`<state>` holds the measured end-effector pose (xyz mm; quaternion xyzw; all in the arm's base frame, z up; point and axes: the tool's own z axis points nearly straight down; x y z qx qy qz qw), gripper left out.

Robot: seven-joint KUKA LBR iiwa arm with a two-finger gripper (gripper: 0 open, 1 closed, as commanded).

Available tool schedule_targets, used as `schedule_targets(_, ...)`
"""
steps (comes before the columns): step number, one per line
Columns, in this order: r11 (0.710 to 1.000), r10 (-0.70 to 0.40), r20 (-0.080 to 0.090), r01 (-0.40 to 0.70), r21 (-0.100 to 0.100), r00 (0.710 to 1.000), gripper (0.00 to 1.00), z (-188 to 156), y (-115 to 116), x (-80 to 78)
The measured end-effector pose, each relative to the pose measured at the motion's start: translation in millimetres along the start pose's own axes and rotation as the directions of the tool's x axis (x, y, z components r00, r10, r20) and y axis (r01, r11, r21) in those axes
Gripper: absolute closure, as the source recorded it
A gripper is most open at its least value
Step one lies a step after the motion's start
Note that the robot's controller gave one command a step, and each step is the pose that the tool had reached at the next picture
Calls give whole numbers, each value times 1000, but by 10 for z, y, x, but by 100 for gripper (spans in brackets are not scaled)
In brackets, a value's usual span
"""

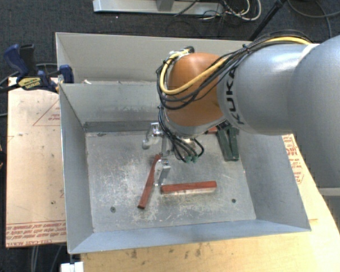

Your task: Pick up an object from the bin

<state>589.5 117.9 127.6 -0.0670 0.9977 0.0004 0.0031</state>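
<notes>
The gripper, its opening impossible to judge, hangs low over the upper end of a slanted red-brown stick at the middle of the grey bin. A second red-brown stick lies level just beside it, and a dark green block sits farther back.

**One high camera, looking down into the bin**

A single camera looks down on the grey metal bin from above, tilted somewhat toward its far wall. It sits near enough that the bin spans most of the frame. The arm covers the right side and hides, it seems, the bin's far right corner.
</notes>
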Motion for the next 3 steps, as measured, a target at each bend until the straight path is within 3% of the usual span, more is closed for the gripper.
schedule_targets(1, 969, -249, 11, 249, -2, 968, 100, 488, -77, 284)
schedule_targets(2, 969, -249, 11, 249, -2, 968, 100, 488, -77, 284)
schedule_targets(3, 971, -237, -4, 237, -2, 971, 100, -1644, 113, 216)
